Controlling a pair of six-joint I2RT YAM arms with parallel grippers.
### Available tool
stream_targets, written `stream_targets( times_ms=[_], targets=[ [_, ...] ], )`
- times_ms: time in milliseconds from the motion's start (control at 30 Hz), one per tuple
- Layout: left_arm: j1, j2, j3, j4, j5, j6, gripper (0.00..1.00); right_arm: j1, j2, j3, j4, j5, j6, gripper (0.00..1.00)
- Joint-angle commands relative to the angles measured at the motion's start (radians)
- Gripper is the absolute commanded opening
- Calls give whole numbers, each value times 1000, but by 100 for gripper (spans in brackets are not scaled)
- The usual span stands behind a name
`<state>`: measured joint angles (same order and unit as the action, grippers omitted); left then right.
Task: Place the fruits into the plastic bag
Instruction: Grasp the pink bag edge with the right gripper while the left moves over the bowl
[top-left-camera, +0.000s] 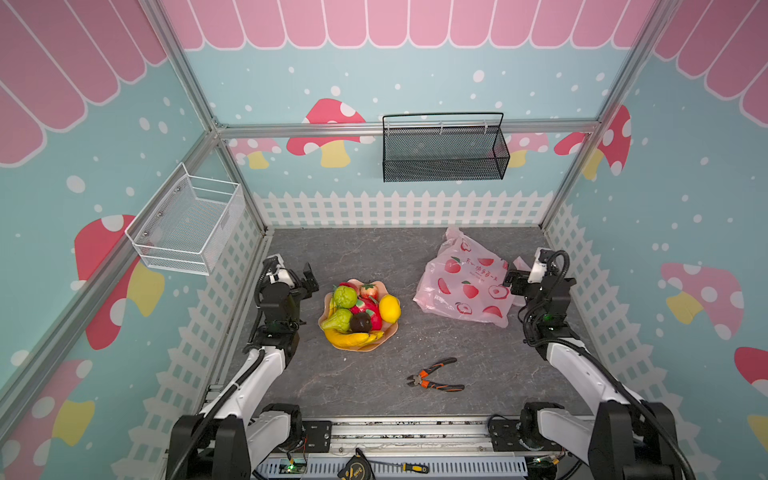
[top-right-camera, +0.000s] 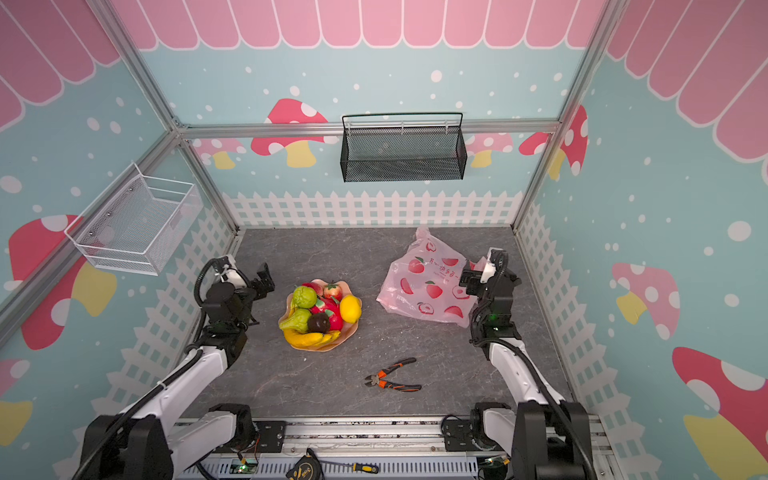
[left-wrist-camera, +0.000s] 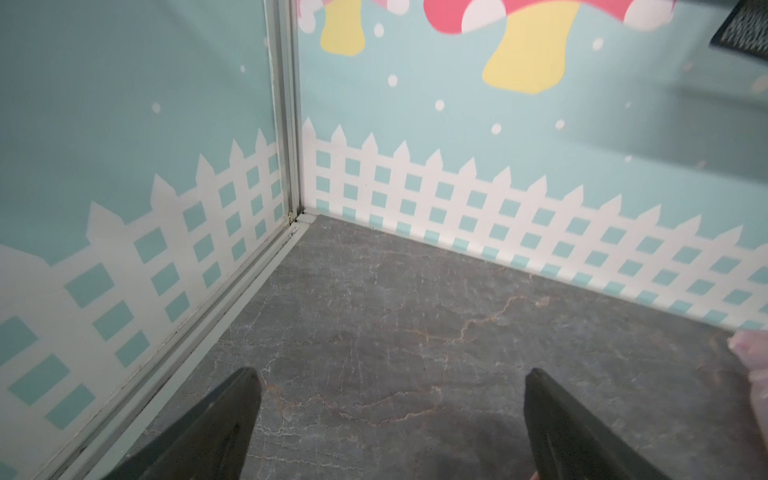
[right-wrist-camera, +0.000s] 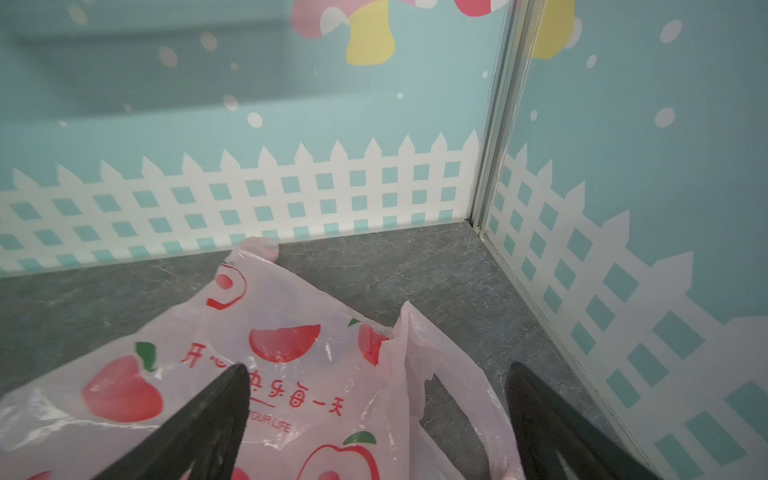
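The dark grey, marble-veined surface (top-left-camera: 374, 395) carries three things. A peach wavy plate (top-left-camera: 390, 329) sits left of centre. A crinkled pink plastic bag (top-left-camera: 465, 291) lies toward the back right, close to it. Orange-handled pliers (top-left-camera: 424, 379) lie nearer the front, handles splayed.

Both top views look steeply down from high above the near edge, taking in the whole worktop (top-left-camera: 374, 257) almost identically. Each wrist view sits low and close. One looks past the left claw (left-wrist-camera: 392, 374) into the far-left corner. One looks past the right claw (right-wrist-camera: 378, 368) into the far-right corner, over the plastic bag (right-wrist-camera: 291, 374) that both top views also show.
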<state>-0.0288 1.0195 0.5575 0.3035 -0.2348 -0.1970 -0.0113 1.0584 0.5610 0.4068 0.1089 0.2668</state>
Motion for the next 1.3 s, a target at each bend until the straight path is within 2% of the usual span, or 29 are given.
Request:
stream_targets(
  times_ms=[0, 100, 167, 267, 333, 400, 633, 767, 900, 1067, 1100, 1167, 1233, 1267],
  targets=[
    [-9, -89, 93, -438, 40, -154, 99, 5, -90, 31, -381, -120, 204, 97],
    [-18, -144, 170, -603, 160, -239, 100, 5, -126, 78, -533, -267, 346, 97],
    [-55, -151, 236, -702, 226, -279, 100, 4, -113, 100, -631, -371, 439, 97],
    [-132, -147, 291, -774, 314, -321, 100, 2, -104, 102, -745, -422, 504, 97],
    [-184, -141, 304, -792, 364, -341, 99, -3, -100, 95, -772, -423, 492, 97],
    [-249, -136, 319, -814, 366, -350, 99, -21, -61, 86, -771, -431, 460, 97],
    [-415, -130, 366, -835, 379, -358, 99, -120, 170, 194, -715, -449, 337, 99],
    [-441, -141, 366, -851, 380, -389, 99, -183, 288, 214, -656, -475, 284, 96],
    [-456, -147, 359, -855, 390, -404, 98, -194, 389, 222, -562, -536, 244, 90],
    [-460, -139, 370, -866, 388, -407, 98, -194, 461, 201, -447, -587, 253, 79],
    [-461, -135, 374, -864, 388, -405, 98, -193, 464, 195, -420, -607, 260, 73],
    [-459, -128, 382, -865, 394, -392, 98, -194, 474, 202, -407, -623, 262, 53],
    [-460, -114, 393, -865, 398, -381, 97, -193, 478, 219, -417, -611, 256, 30],
    [-461, -107, 400, -864, 402, -378, 97, -194, 475, 225, -416, -612, 255, 22]
  ],
)
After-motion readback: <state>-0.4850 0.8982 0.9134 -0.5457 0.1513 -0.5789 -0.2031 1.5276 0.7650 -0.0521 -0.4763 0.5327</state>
